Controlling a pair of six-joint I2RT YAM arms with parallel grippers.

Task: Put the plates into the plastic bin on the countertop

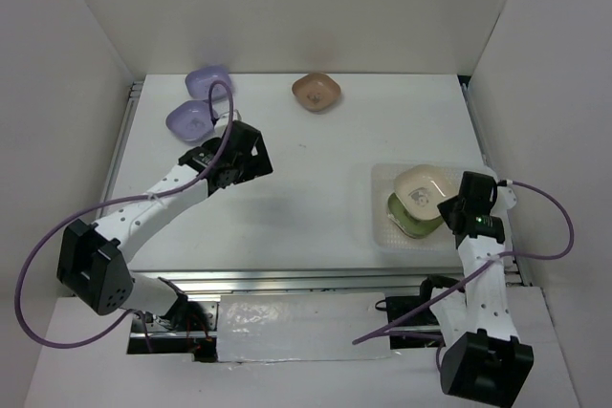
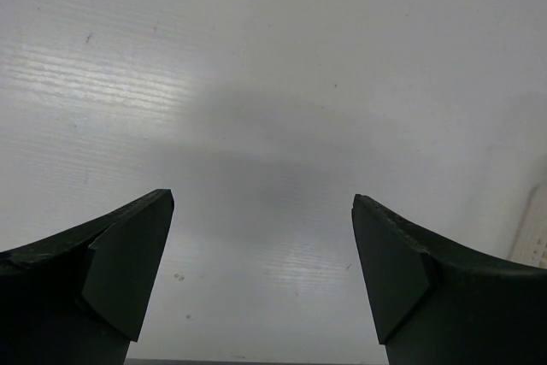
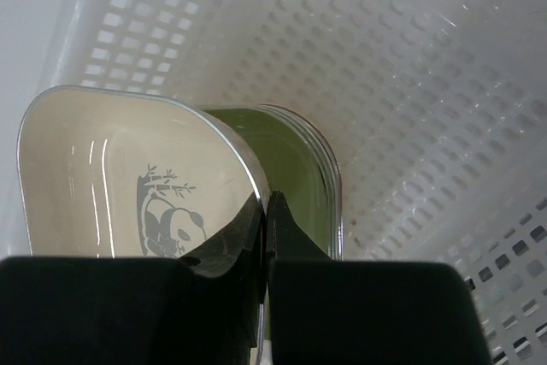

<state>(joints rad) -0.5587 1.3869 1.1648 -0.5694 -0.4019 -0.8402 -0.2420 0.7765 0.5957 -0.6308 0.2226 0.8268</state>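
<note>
My right end effector (image 1: 475, 205) is at the right of the frame, clenched on the rim of the cream plate (image 1: 419, 185), which lies inside the plastic bin (image 1: 381, 179) partly on top of the green plate (image 1: 409, 224). My left end effector (image 1: 236, 156) is released, jaws wide, hanging over bare table (image 1: 316, 155) left of centre with nothing between them. The nearer purple plate (image 1: 189, 119) lies just up and left of it, the second purple plate (image 1: 209, 80) further up, the brown plate (image 1: 316, 92) up and to its right. All three sit well apart from the bin, and the left arm is clearly nearer. I judge the nearer purple plate the next pick; being rounded-square, it has no long axis to align with
</note>
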